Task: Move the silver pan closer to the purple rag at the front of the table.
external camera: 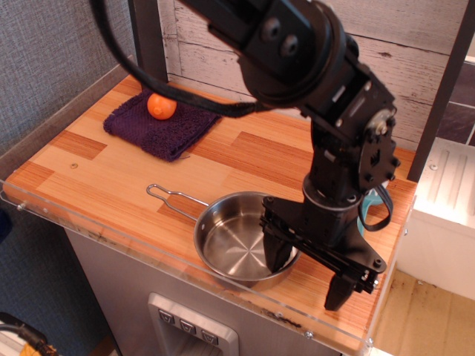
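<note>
The silver pan stands near the front edge of the table, with its wire handle pointing left. The purple rag lies at the back left, well apart from the pan. My black gripper is open and low at the pan's right side. One finger reaches inside the pan and the other stands outside, so the right rim lies between them. Whether the fingers touch the rim I cannot tell.
A small orange fruit sits on the rag. A teal brush is almost hidden behind the arm at the right. Clear acrylic edging runs along the front and right sides. A wooden wall stands behind.
</note>
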You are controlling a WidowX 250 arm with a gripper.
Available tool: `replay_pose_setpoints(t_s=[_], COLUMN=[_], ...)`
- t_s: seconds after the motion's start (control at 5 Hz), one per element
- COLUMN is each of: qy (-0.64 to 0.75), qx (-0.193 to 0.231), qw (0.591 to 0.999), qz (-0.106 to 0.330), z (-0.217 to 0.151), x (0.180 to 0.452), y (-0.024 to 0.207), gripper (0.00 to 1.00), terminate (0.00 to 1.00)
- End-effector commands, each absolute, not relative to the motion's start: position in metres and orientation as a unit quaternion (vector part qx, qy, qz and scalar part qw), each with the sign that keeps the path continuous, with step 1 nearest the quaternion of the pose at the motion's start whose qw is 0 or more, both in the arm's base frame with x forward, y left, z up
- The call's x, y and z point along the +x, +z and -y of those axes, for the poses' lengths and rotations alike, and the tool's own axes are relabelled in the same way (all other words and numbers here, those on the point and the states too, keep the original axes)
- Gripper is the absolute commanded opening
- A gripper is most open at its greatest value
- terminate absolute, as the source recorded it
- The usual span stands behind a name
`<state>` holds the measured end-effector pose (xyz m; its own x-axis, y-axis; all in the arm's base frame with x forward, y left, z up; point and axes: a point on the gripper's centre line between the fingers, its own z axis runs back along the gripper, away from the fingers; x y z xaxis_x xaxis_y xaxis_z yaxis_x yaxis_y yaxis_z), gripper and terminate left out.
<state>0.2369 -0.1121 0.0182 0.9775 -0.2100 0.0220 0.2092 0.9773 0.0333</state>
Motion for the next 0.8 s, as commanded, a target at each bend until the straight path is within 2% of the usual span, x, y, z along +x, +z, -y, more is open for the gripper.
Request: replay_pose_setpoints(t_s=[0.0,0.2,0.6], qy=[-0.101,-0.107,-0.134], qx=[0.019,0.021,-0.004], qw=[0.995,0.994,0.991], qz=[0.004,-0.004,-0.014], z=[0.095,0.096,0.092], x=[0.244,0.245,0.244], y=[0.001,-0.004,0.009], gripper=[0.0,0.0,0.0], terminate=[0.0,0.0,0.0])
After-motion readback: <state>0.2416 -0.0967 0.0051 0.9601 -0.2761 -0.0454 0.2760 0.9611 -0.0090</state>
